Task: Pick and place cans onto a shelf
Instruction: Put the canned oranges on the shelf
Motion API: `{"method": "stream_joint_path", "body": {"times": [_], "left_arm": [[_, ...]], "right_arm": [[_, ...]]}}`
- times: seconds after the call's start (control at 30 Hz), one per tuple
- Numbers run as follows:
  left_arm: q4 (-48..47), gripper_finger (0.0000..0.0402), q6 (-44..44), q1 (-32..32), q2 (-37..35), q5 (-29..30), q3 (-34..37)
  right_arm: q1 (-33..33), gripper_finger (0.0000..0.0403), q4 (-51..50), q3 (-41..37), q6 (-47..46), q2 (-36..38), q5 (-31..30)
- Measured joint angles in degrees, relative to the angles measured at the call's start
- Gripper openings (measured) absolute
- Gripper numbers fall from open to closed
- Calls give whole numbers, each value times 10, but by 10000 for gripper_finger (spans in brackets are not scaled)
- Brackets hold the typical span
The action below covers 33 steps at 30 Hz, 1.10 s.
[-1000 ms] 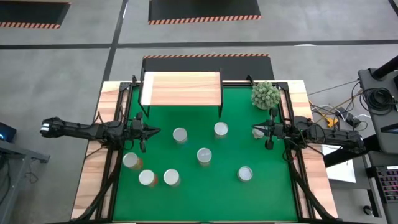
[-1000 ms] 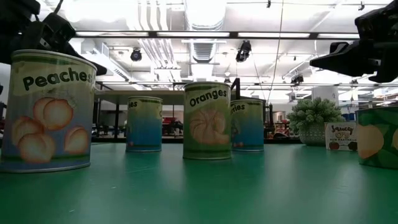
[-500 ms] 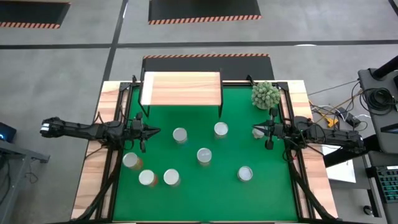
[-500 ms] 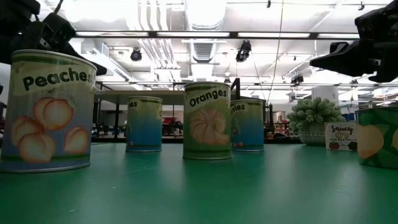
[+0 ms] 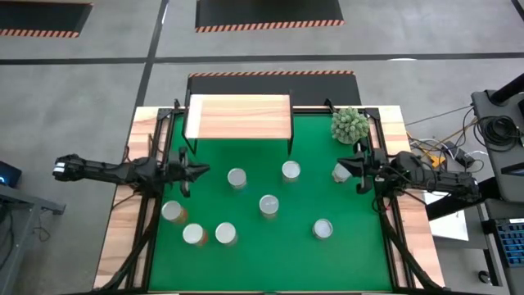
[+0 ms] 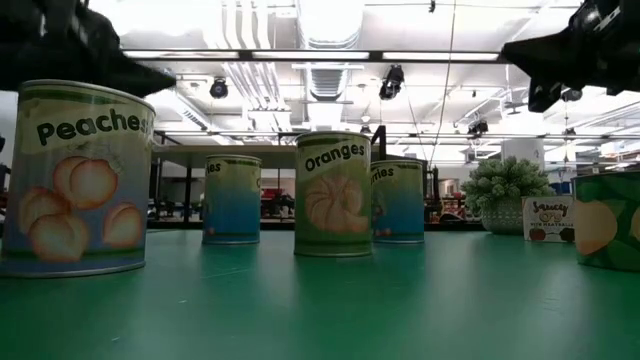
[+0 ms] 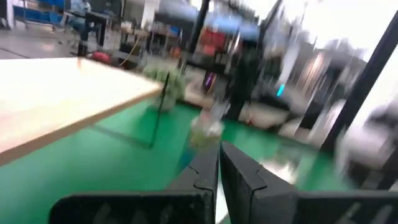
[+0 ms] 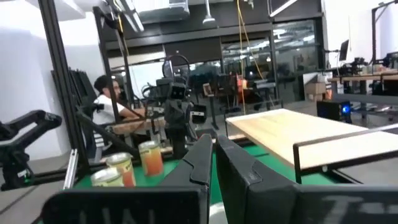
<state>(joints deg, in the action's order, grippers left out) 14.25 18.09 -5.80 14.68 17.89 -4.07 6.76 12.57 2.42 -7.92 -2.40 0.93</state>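
Several cans stand upright on the green mat: two at the middle, one nearer, one near right, three near left, and one just before my right gripper. The light-wood shelf stands at the far edge on black legs, with nothing on it. My left gripper hovers at the mat's left side, shut and empty. My right gripper hovers at the right side, shut and empty. In the low view the Peaches can and the can at the right edge are closest.
A fuzzy pale-green ball plant stands at the far right corner beside the shelf. Wooden strips border the mat on both sides. A seated person shows beyond the table in the right wrist view.
My right gripper has gone up, baring the can that stood under its tip. My left gripper has gone up a little. No can has moved.
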Motion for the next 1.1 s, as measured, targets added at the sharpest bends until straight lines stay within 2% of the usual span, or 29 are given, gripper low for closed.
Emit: {"method": "stream_joint_path", "body": {"times": [0.13,0.23,0.37,0.47,0.6,0.7,0.87,0.97,1.1], "left_arm": [[74,0,16,0,0,0,0],[100,0,11,0,0,0,0],[140,0,46,0,0,-5,0],[204,0,14,0,0,-25,0],[276,0,-28,0,4,-68,0],[294,0,-31,0,7,-71,0],[286,0,-85,0,17,-65,0],[286,0,-108,0,28,-65,0],[292,0,-116,0,46,-64,0]], "right_arm": [[0,11,-1,0,25,0,0],[0,11,-6,0,61,0,0],[0,11,-12,0,63,0,0],[0,11,-11,2,60,0,0],[0,11,10,4,-52,-3,-2],[0,11,45,4,-104,-15,-10],[-1,11,125,4,-88,-69,-10],[-1,11,176,8,-85,-124,-10],[-2,11,193,36,-75,-206,-10]]}}
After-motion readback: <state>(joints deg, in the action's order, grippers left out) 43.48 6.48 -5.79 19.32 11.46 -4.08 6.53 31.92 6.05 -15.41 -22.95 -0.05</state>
